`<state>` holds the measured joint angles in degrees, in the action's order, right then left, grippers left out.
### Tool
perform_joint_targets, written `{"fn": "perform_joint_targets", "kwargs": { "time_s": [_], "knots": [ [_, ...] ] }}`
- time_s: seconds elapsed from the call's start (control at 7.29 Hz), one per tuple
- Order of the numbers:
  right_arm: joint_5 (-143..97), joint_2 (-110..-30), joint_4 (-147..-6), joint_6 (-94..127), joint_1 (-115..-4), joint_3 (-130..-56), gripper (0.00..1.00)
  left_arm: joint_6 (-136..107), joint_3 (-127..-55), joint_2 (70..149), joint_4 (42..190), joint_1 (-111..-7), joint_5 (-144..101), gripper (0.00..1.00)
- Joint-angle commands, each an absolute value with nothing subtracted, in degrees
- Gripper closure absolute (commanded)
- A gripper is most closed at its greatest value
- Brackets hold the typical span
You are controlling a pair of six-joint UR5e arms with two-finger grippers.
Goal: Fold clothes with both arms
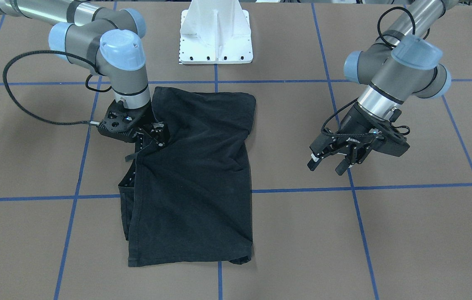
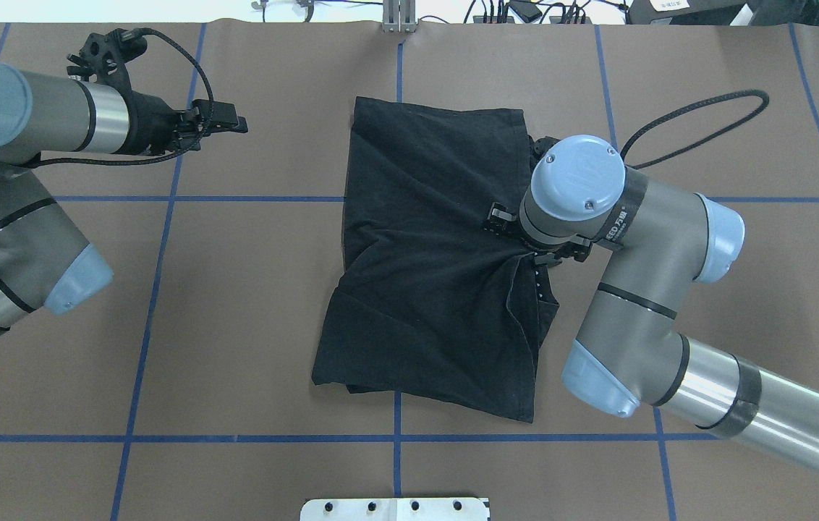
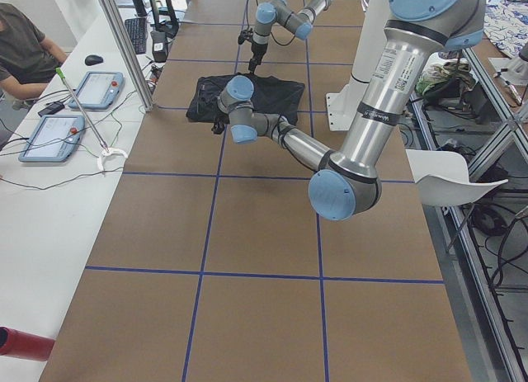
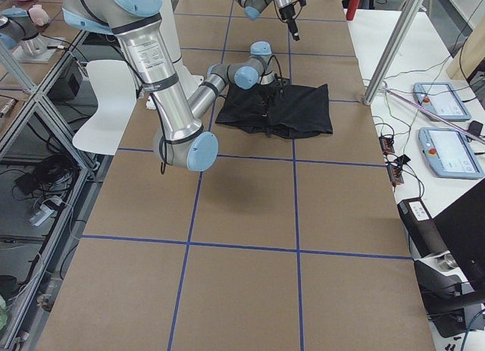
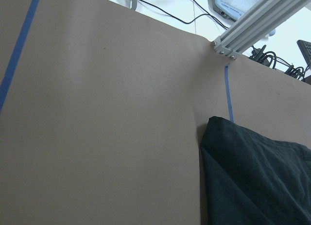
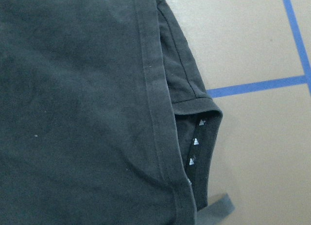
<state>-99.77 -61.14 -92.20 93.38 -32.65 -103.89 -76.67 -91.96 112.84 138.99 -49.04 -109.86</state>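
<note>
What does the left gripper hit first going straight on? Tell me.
Probably the bare table, just short of the T-shirt: the left gripper slants downward, though depth is unclear.

Left arm [image 1: 390, 79]: silver-grey tubular limb with light-blue joint caps. The wrist slopes down and in toward the robot's centreline. In the overhead view its last link runs nearly straight across the picture.

Left end effector [image 1: 326, 166]: black, two-finger. The two fingers [image 1: 312, 163] stand visibly apart with nothing between them. It is well apart from the other arm.

Right arm [image 1: 123, 71]: same build. The forearm reaches in from the robot's right, the elbow is bent sharply, and the last wrist link points straight down.

Right end effector [image 1: 154, 133]: black, two-finger, carried low beneath the wrist. Its fingertips cannot be made out in any view, so the jaw state is undetermined.
</note>
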Motion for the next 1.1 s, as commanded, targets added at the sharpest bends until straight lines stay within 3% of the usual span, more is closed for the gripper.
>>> {"fn": "perform_joint_targets", "kwargs": {
  "time_s": [0.0, 0.41, 0.96],
  "knots": [
    [-93.73, -63.88, -91.93, 122.31, -25.53, -108.8, 0.0, -76.64, -91.93, 112.76, 139.04, -49.04, -109.86, 0.0],
    [-90.19, -71.24, -88.54, 138.15, -18.05, -113.89, 0.0, -76.73, -91.93, 112.76, 139.04, -49.04, -109.78, 0.0],
    [-86.92, -72.16, -87.8, 137.55, -12.57, -111.72, 0.0, -76.73, -92.11, 112.76, 139.04, -49.04, -109.6, 0.0]
  ]
}}
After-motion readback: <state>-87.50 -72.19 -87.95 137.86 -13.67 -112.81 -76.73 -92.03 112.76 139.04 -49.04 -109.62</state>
